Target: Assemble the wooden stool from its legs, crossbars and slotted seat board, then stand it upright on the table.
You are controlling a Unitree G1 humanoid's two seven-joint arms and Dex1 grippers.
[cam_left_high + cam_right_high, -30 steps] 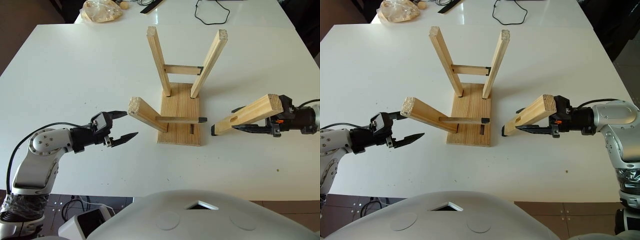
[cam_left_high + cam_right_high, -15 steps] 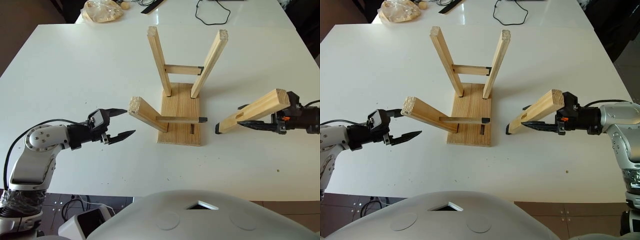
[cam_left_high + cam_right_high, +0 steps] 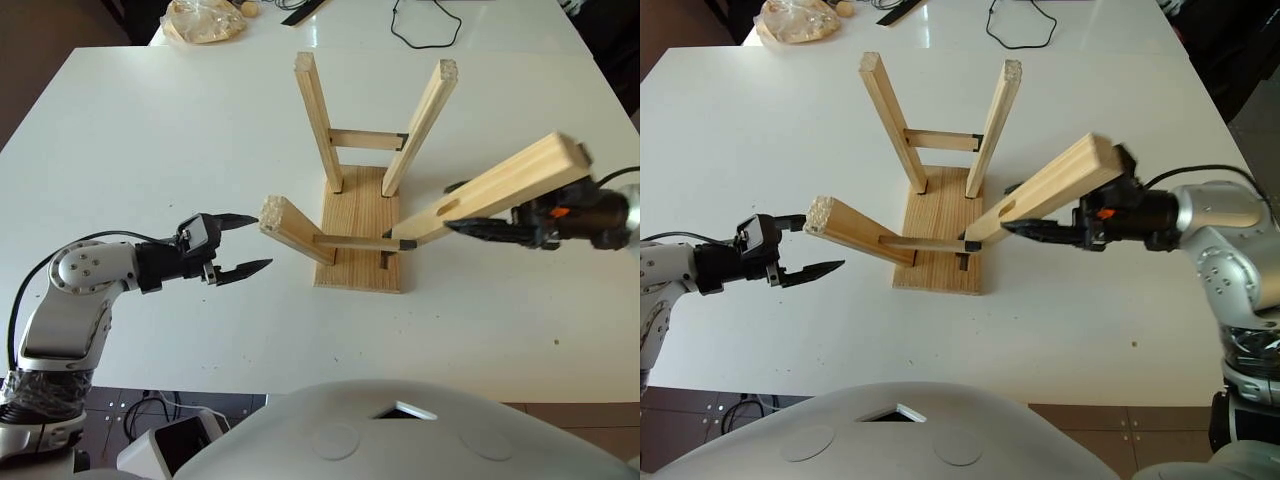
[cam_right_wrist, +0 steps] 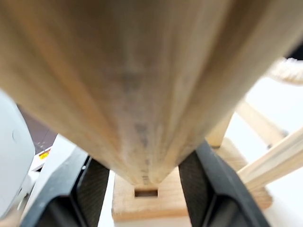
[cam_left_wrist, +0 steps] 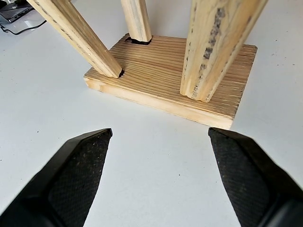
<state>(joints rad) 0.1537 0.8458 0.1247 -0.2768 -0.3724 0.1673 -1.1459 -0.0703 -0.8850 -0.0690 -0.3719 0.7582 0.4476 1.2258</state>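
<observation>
Right claw (image 3: 452,207) pads (image 4: 97,184) flank the held leg (image 3: 515,178).

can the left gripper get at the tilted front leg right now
Probably yes. The left gripper hangs open beside the free end of the tilted leg, only bare table between them; the loose leg in the right gripper is on the other side.

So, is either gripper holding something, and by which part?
The right gripper holds the fourth leg by its sides, along its upper half. The left gripper is open and holds nothing.
</observation>
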